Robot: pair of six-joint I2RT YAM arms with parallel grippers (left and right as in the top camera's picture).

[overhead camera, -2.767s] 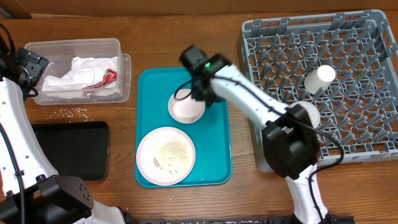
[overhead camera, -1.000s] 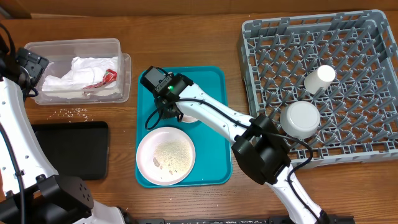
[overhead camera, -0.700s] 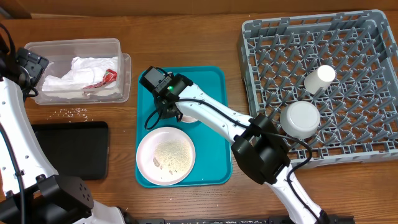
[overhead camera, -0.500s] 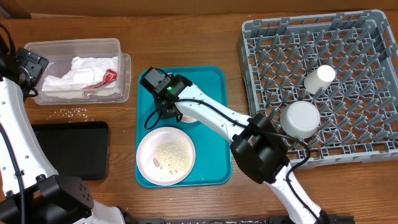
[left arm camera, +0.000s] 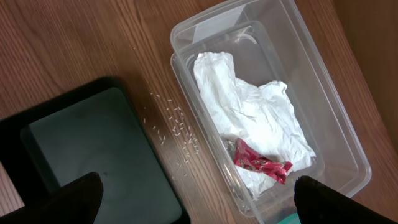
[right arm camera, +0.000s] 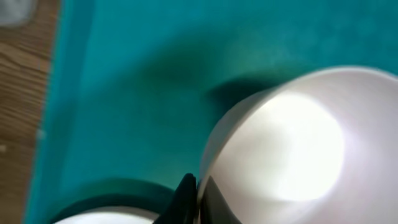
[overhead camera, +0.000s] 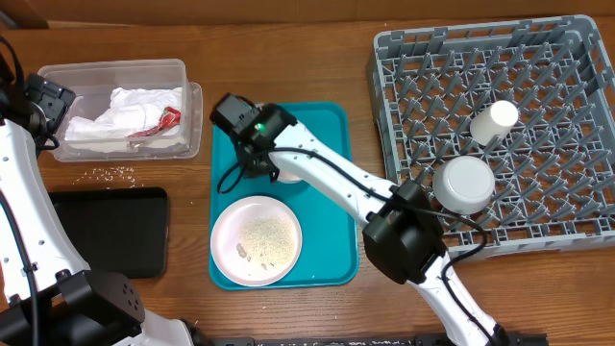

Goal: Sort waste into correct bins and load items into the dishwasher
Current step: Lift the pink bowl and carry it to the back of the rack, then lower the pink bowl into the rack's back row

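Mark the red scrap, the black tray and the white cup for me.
red scrap (left arm camera: 261, 165), left wrist view, middle of the scrap
black tray (left arm camera: 93, 155), left wrist view, bare floor
white cup (overhead camera: 494, 121), overhead view, its side

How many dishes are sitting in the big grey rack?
2. A small white cup stands near the middle of the grey rack, and a round white bowl sits beside it, nearer the robot. The right arm covers one rack corner, so something could hide there.

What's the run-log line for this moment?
right gripper: shut on small pink bowl rim, at teal tray | left gripper: open, near clear tub
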